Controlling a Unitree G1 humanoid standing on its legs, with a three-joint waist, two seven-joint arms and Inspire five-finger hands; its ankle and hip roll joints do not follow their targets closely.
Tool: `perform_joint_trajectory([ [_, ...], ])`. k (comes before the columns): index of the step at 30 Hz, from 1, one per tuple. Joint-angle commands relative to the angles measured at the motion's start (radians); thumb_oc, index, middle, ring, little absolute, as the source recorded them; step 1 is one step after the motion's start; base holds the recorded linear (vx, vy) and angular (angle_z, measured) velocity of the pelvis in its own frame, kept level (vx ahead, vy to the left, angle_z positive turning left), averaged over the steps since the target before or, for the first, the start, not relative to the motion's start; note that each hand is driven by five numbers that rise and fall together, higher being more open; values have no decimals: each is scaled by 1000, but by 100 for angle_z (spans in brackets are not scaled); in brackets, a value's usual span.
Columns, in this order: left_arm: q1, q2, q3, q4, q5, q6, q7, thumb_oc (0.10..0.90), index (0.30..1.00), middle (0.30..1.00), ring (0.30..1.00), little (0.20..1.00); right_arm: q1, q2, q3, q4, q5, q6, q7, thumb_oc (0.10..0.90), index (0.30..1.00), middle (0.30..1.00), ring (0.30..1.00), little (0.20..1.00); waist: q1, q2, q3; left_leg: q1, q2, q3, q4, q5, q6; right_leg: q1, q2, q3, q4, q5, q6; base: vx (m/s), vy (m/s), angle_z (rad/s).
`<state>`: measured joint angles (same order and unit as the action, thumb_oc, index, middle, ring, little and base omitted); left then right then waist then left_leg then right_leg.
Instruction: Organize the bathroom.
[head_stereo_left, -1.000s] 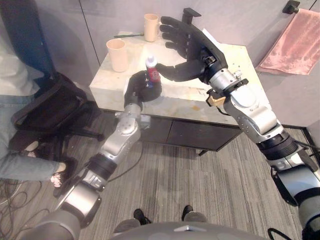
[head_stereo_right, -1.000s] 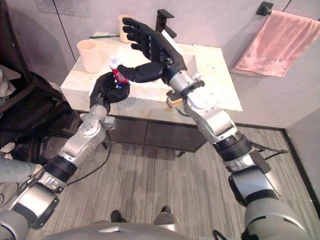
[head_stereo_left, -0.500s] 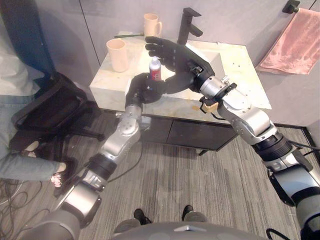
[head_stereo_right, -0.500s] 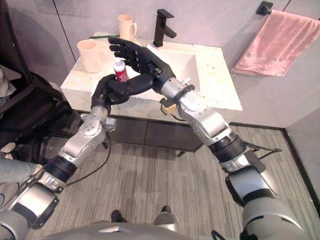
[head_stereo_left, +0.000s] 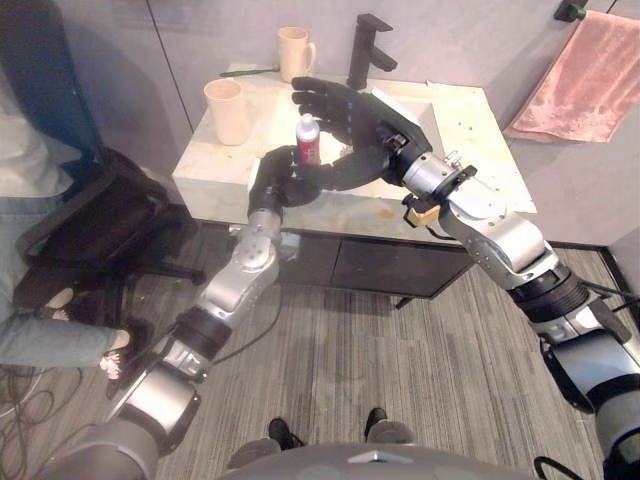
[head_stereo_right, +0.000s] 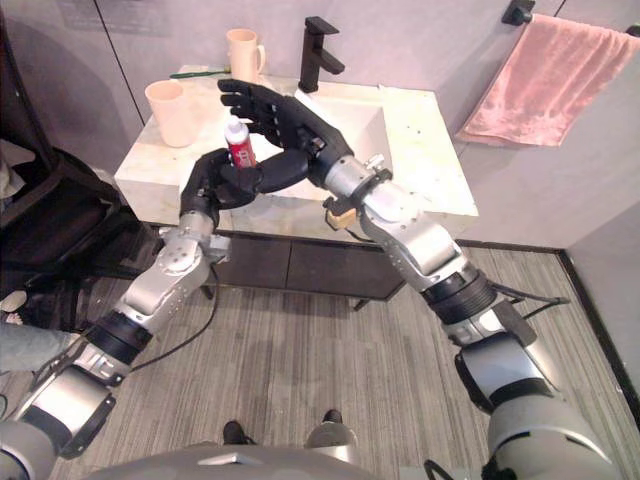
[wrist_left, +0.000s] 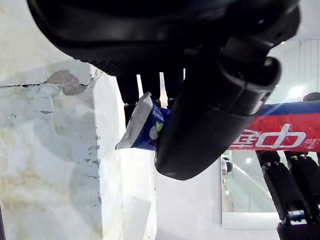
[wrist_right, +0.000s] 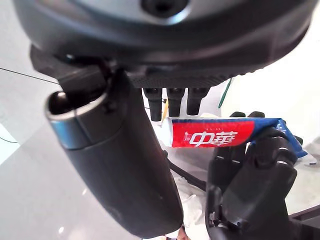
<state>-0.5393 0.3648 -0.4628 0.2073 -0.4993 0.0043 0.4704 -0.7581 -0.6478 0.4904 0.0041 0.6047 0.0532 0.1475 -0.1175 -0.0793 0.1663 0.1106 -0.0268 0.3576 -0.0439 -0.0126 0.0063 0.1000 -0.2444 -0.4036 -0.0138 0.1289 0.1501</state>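
On my left a person (head_stereo_left: 40, 330) sits beside a black chair (head_stereo_left: 95, 235), and two pale cups (head_stereo_left: 226, 110) stand on the far left of the marble counter (head_stereo_left: 215, 165). My left hand (head_stereo_left: 272, 180) is clenched around the lower end of the red toothpaste tube (head_stereo_left: 308, 140), holding it upright above the counter's near edge. Just right of it my right hand (head_stereo_left: 345, 110) is released, fingers spread behind the tube and thumb below it, with the basin (head_stereo_right: 365, 120), black tap (head_stereo_left: 366, 45) and pink towel (head_stereo_left: 590, 80) further right
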Motion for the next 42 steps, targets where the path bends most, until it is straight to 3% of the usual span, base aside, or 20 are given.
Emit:
perform_joint_trajectory([
  [1,-147,-15,-14,-25,59,-133,1,400,300,300,300,300,-73,-31,-81,13,23,-97,-7,800,900,900,900,900,11,9,-93,24,-17,59,113,-76,-6,-132,-37,30,128,-63,51,6,3,-5],
  [13,-149,-7,-12,-14,57,-137,5,400,300,300,300,300,-40,-41,-94,11,26,-112,-7,800,900,900,900,900,-1,10,-93,26,-14,67,117,-79,-4,-139,-36,36,133,-64,49,5,1,-3],
  [16,-150,-6,-12,-9,52,-138,2,400,300,300,300,300,-34,-43,-103,14,36,-112,0,748,822,822,822,822,-3,10,-90,26,-13,66,118,-81,-5,-141,-38,35,137,-64,48,0,0,0],
  [17,-150,-11,-12,-8,56,-138,3,400,300,300,300,300,-35,-43,-103,18,40,-109,5,698,747,747,747,747,-4,9,-90,26,-12,66,119,-81,-6,-141,-38,35,136,-64,49,0,0,0],
  [18,-150,-11,-13,-8,57,-138,3,400,300,300,300,300,-35,-43,-103,18,41,-109,5,693,740,740,740,740,-4,9,-90,26,-12,66,119,-81,-6,-141,-38,35,135,-64,49,0,0,0],
  [19,-151,-13,-12,-10,59,-137,3,400,300,300,300,300,-35,-41,-100,22,43,-109,11,646,669,669,669,669,-4,9,-91,27,-11,67,119,-81,-6,-142,-38,35,135,-64,49,0,0,0],
  [25,-155,-13,-15,-11,53,-137,2,400,300,300,300,300,-33,-35,-90,43,34,-111,33,660,691,691,691,691,0,8,-89,26,-10,67,123,-82,-5,-140,-42,31,136,-64,49,0,0,0],
  [35,-162,-9,-17,-7,49,-137,1,400,300,300,300,300,-39,-17,-73,61,27,-106,21,626,639,639,639,639,8,7,-89,25,-9,61,123,-83,-8,-141,-50,22,138,-59,49,0,0,0],
  [37,-164,-9,-17,-8,49,-136,0,400,300,300,300,300,-40,-17,-73,63,26,-106,19,596,594,594,594,594,9,6,-89,26,-9,60,122,-83,-8,-141,-50,22,139,-58,49,0,0,0],
  [38,-165,-11,-17,-9,53,-136,-1,400,300,300,300,300,-42,-17,-72,66,25,-108,19,552,528,528,528,528,8,7,-88,27,-9,60,122,-83,-8,-142,-52,21,140,-56,49,0,0,0],
  [39,-166,-11,-17,-10,55,-135,0,400,300,300,300,300,-41,-16,-72,67,24,-110,19,546,519,519,519,519,8,7,-88,28,-10,60,121,-83,-8,-143,-52,21,141,-55,49,0,0,0],
  [42,-171,-12,-19,-7,64,-135,4,400,300,300,300,300,-40,-16,-75,70,19,-121,21,460,389,389,389,389,5,9,-87,31,-11,60,119,-85,-7,-148,-55,21,143,-50,50,0,0,0],
])
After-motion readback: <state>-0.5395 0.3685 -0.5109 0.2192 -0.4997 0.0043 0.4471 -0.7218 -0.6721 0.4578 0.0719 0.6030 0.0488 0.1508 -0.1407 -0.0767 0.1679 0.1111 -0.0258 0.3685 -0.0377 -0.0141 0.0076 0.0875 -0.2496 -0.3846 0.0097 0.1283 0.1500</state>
